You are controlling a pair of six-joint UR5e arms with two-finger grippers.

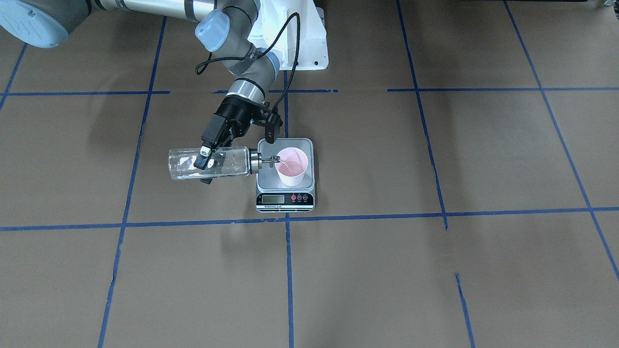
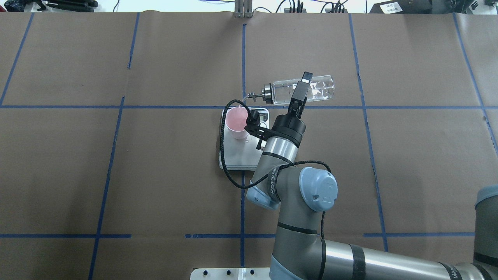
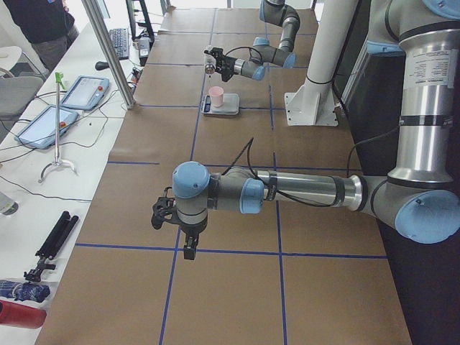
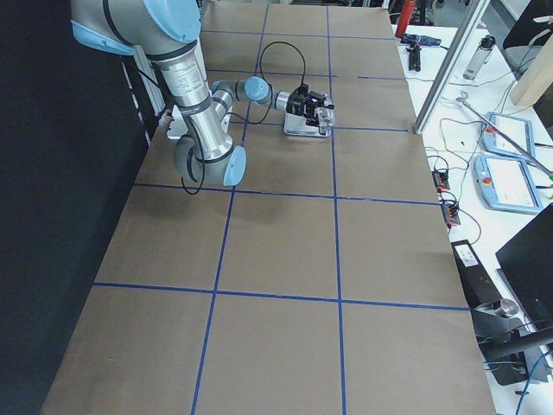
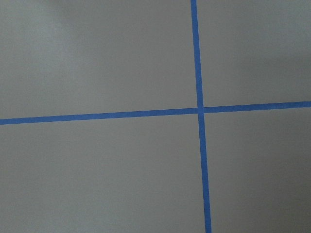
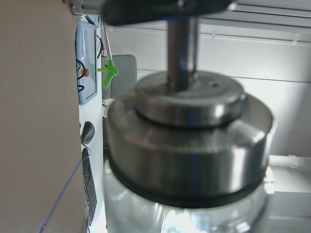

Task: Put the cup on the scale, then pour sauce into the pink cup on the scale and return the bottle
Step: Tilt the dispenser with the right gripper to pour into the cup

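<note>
The right gripper (image 1: 207, 169) is closed across the middle of the bottle (image 1: 232, 162), one finger on each side of the glass, so the grip sits crosswise to the bottle's length. That hold likely serves the pour, since turning the wrist tips the bottle without the glass slipping along the fingers.

The bottle hangs above the table (image 1: 435, 270) just beside the scale (image 1: 263, 182), lying close to level. Its long axis runs across the table. The base points toward the robot's right and the metal spout (image 1: 271, 158) toward its left, reaching over the near rim of the cup (image 1: 292, 169). A thin pale streak seems to run from the spout into the cup, so the sauce (image 1: 227, 170) is probably flowing now, though the front view is too small to be sure.

The cup stands upright on the steel platform, set toward the display side and well within the edges. This placement keeps the display strip uncovered and lets the spout reach it from the side.

The left gripper (image 3: 188, 243) hangs well apart from all this, over bare table — only the side view shows it, and whether it is open or closed cannot be told. The pour looks to be the step in hand, with the bottle's return not yet begun.
</note>
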